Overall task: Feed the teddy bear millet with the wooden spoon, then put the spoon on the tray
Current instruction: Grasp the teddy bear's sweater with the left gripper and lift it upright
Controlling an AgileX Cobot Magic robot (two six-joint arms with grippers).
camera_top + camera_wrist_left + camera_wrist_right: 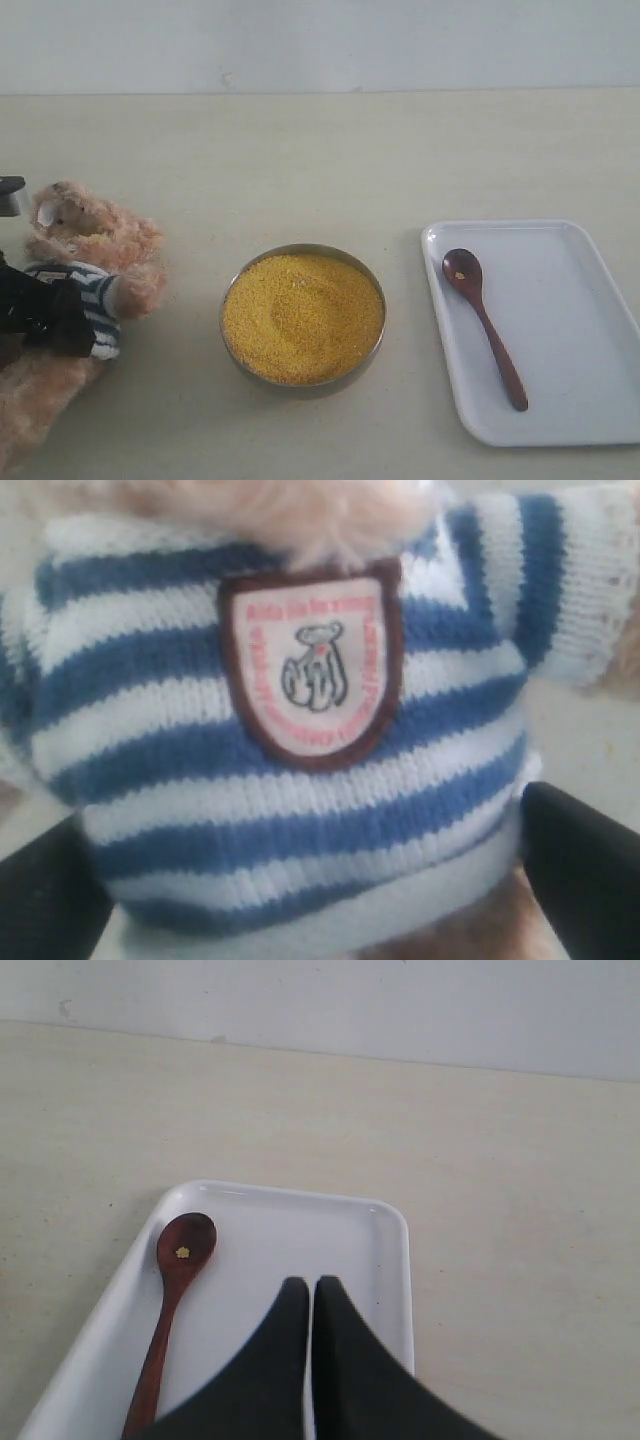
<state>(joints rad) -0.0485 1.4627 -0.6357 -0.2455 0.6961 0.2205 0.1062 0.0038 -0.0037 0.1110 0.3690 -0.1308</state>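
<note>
The teddy bear (85, 260), fluffy and in a blue-and-white striped shirt, sits at the far left. My left gripper (55, 315) is open around its torso. In the left wrist view its black fingers (585, 865) stand on both sides of the shirt below the chest badge (312, 670). A metal bowl (232, 352) of yellow millet (302, 317) stands mid-table. The wooden spoon (483, 320) lies on the white tray (580, 300) at the right, a few grains in its bowl (183, 1251). My right gripper (311, 1285) hovers shut and empty over the tray (385, 1260), beside the spoon; the exterior view does not show it.
The pale tabletop (320, 160) runs back to a white wall (320, 40). Bare table lies between the bear and the bowl, and between the bowl and the tray.
</note>
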